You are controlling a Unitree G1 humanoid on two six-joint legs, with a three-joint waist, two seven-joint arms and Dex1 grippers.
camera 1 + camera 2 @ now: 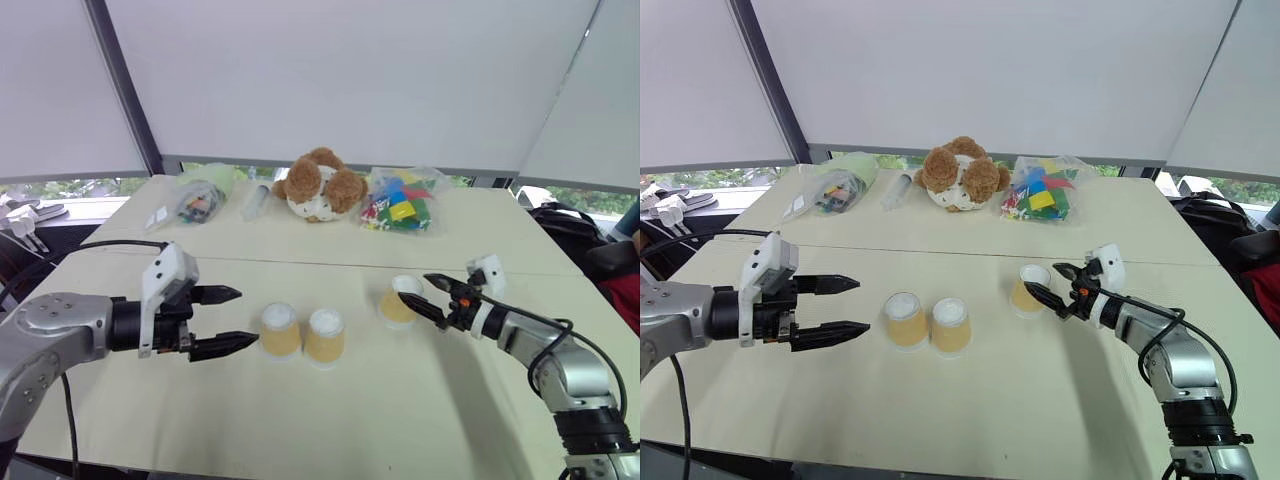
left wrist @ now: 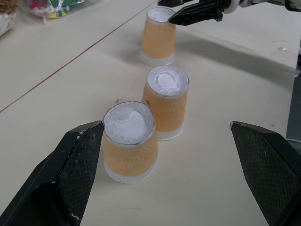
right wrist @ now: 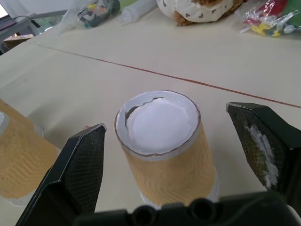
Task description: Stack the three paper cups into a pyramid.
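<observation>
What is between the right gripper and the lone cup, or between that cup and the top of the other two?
Nothing visible. The right gripper is open around the lone cup, a finger on each side. Only bare table lies between it and the two side-by-side cups, whose tops are uncovered. The left gripper hangs open beside them.

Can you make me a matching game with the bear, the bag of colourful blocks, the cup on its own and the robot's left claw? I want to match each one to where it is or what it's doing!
Things:
1. teddy bear
2. bag of blocks
3. lone cup
4. left gripper

Places or states:
A. between the open fingers of the right gripper
B. open, beside the two cups standing together
C. at the far side of the table, in the middle
D. just right of the bear

Pairs: 1-C, 2-D, 3-A, 4-B
</observation>
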